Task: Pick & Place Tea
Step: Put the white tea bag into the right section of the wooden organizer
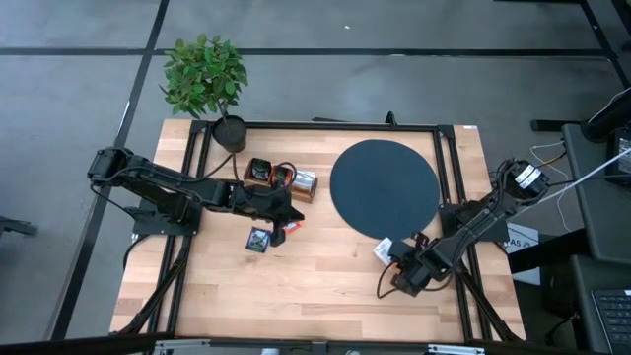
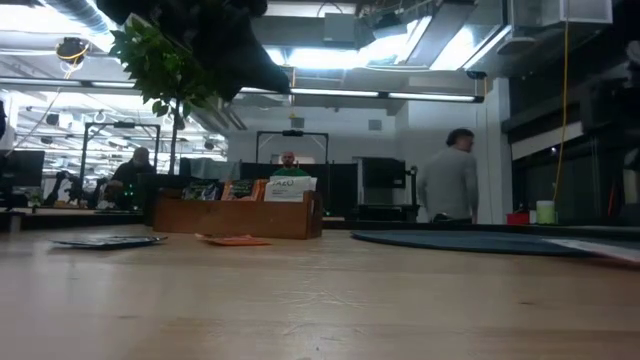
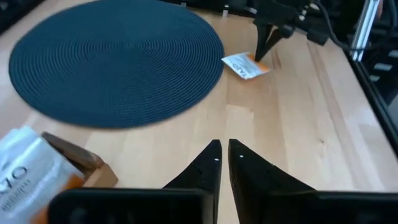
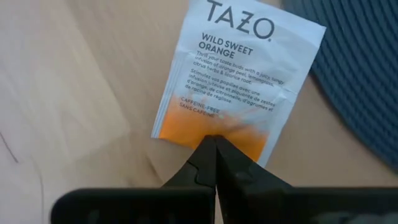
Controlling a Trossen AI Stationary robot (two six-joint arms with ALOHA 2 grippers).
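Observation:
A white-and-orange tea sachet (image 4: 233, 74) is beside the black disc (image 1: 385, 187), near the table's right edge. My right gripper (image 4: 214, 140) points down at it, shut, its tips at the sachet's orange end. My left gripper (image 3: 222, 146) hangs over mid-table next to the wooden tray (image 1: 281, 177), its fingers a narrow gap apart with nothing between them. A red-orange sachet (image 1: 293, 226) and a dark sachet (image 1: 258, 240) lie flat on the table below and beside it. More sachets stand in the tray (image 2: 240, 215). My right gripper meets the white sachet's orange end (image 4: 217, 127) at its edge with its shut fingertips, coming steeply from above. Whether the tips pinch the edge or only rest on it, I cannot tell.
A potted plant (image 1: 205, 79) stands at the table's far left corner. The black disc covers the far right part of the table. Bare wood runs along the near edge. People (image 2: 450, 185) stand in the room beyond the table.

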